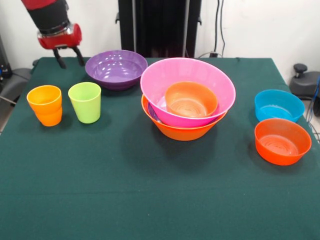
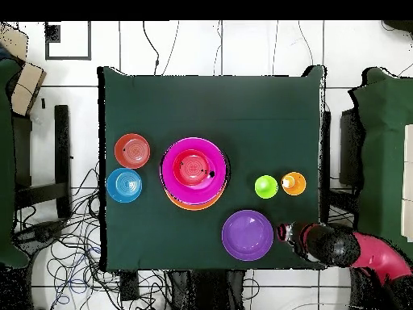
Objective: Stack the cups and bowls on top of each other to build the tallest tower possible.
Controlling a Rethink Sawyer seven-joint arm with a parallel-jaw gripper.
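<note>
The tower (image 1: 188, 100) stands mid-table: a large yellow-orange bowl (image 1: 180, 131) at the base, a purple sliver above it, the large pink bowl (image 1: 200, 75) on top, and a small red-orange bowl (image 1: 191, 99) nested inside. From above the tower (image 2: 192, 171) reads as pink over orange. A wide purple bowl (image 1: 116, 68) (image 2: 247, 234) sits alone at the back left. The orange cup (image 1: 45, 104) (image 2: 294, 183) and lime green cup (image 1: 85, 102) (image 2: 266, 186) stand upright side by side. My gripper (image 1: 69, 56) (image 2: 286, 232) hangs open and empty, behind the cups and beside the purple bowl.
A blue bowl (image 1: 278, 105) (image 2: 123, 185) and a red-orange bowl (image 1: 282, 141) (image 2: 132, 150) sit by the table's right edge in the front view. The green cloth (image 1: 125, 190) covers the table. Cables and chairs surround it on the floor.
</note>
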